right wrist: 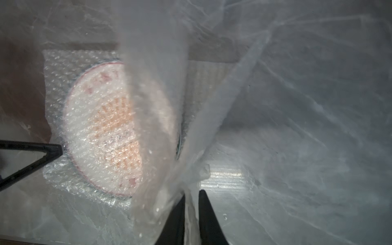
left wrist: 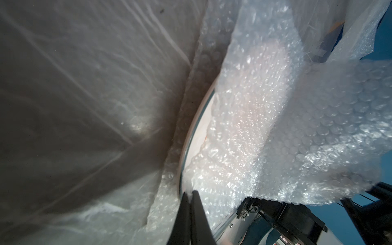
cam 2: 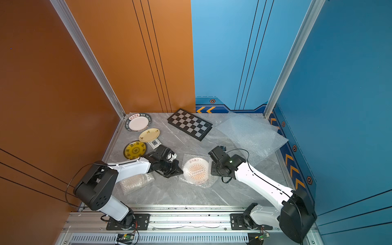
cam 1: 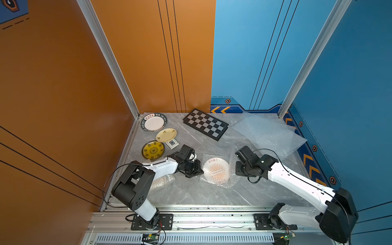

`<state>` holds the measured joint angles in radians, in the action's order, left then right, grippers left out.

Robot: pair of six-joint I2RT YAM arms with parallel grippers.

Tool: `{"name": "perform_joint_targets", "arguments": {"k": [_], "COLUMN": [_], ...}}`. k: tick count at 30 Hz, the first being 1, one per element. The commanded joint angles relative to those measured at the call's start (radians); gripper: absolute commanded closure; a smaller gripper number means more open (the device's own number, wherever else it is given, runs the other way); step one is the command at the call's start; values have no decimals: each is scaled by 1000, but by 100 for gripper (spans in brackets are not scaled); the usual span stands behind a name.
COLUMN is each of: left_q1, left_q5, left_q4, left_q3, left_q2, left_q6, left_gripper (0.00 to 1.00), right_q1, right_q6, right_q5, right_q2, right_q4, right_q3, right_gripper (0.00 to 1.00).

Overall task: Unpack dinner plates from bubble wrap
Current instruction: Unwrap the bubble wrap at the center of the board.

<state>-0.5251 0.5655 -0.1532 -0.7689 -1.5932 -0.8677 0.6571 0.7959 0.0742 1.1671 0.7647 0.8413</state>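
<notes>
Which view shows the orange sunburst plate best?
Both top views: the orange sunburst plate lies whole under bubble wrap. The right wrist view shows half of it behind a lifted fold; the left wrist view shows only its rim.

Orange sunburst plate point(cam 1: 216, 171) under clear bubble wrap point(cam 1: 214, 184); black-grey checkerboard point(cam 1: 205, 124); grey marbled table point(cam 1: 191, 195).

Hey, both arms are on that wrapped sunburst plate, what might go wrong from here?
1. The left claw is pinched shut right at the sunburst plate rim; pulling may drag the plate instead of the bubble wrap.
2. The right claw has only a thin fold between its tips, so it may slip free.
3. A sliding plate could bump the dark-rimmed yellow plate.
</notes>
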Motion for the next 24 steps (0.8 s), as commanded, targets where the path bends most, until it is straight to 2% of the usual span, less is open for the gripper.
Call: {"name": "perform_joint_targets", "arguments": {"k": [1, 3, 8, 11, 14, 17, 19, 21, 23, 24], "left_q1": [-11, -15, -29, -29, -25, -18, -13, -8, 0, 5], "left_q5": [-19, -18, -15, -15, -17, -20, -26, -42, -65, -74], "left_q4": [-26, -26, -26, -26, -59, -81, -99, -136, -188, -210], "left_q3": [-25, -30, -42, -40, -39, -40, -39, -35, -24, -15], "left_q2": [20, 15, 13, 22, 34, 59, 85, 129, 186, 213], "left_q6": [9, 9, 9, 6, 8, 9, 9, 4, 5, 7], "left_gripper": [100, 100, 99, 84, 71, 64, 60, 57, 54, 52], "right_q1": [-46, -67, -108, -139, -148, -143, -143, -151, -173, -187], "right_q6": [115, 180, 255, 246, 224, 186, 143, 89, 34, 12], "right_q5": [-44, -63, -31, -10, -6, -7, -25, -72, -125, -145], "right_q2": [-147, -276, -551, -623, -606, -551, -498, -425, -340, -309], "right_q4": [33, 69, 252, 341, 382, 383, 367, 341, 325, 322], "right_q3": [-135, -219, -249, -196, -128, -44, 5, 48, 94, 111], "right_gripper": [64, 55, 51, 50, 49, 48, 37, 21, 14, 13]}}
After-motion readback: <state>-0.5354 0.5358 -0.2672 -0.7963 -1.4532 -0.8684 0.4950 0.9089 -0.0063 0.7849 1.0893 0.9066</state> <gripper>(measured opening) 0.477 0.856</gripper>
